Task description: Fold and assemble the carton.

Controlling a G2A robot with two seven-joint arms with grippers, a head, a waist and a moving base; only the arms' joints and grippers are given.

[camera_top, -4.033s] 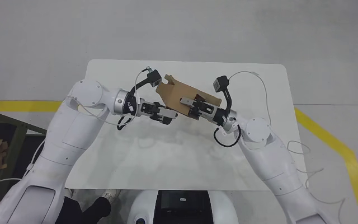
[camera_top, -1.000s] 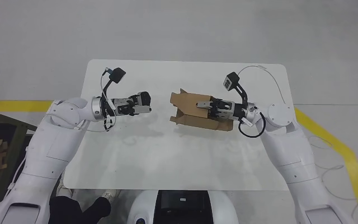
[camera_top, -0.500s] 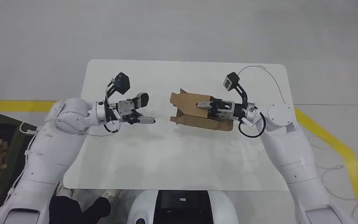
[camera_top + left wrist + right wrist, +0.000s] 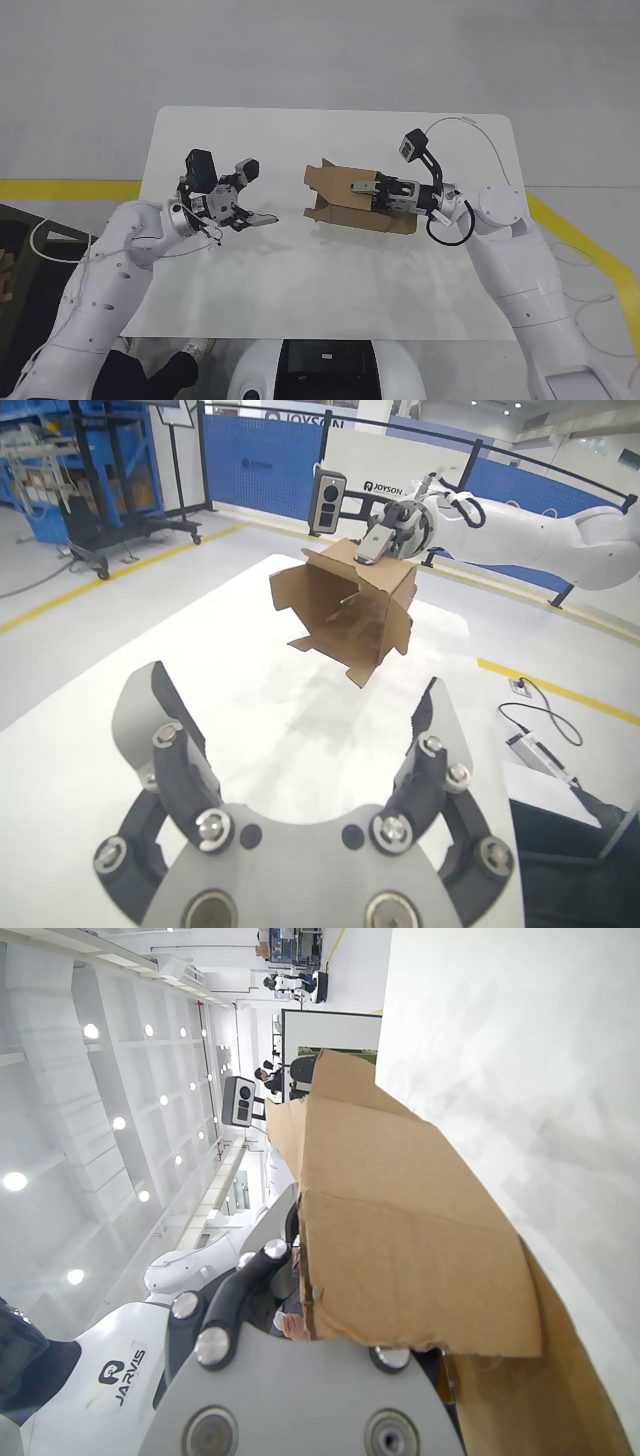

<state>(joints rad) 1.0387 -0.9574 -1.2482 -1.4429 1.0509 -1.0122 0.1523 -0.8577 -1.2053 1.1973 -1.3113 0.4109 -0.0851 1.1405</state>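
The brown cardboard carton (image 4: 340,198) sits over the right-of-centre part of the white table (image 4: 300,290), partly unfolded, with loose flaps and its open end turned toward the left arm. The right claw (image 4: 362,187) is clamped on the carton's upper panel, one finger lying flat on the outside of the cardboard. The left claw (image 4: 255,193) hangs over the left part of the table, well apart from the carton, with its two fingers spread wide, nothing between them, and pointing at the carton's open end.
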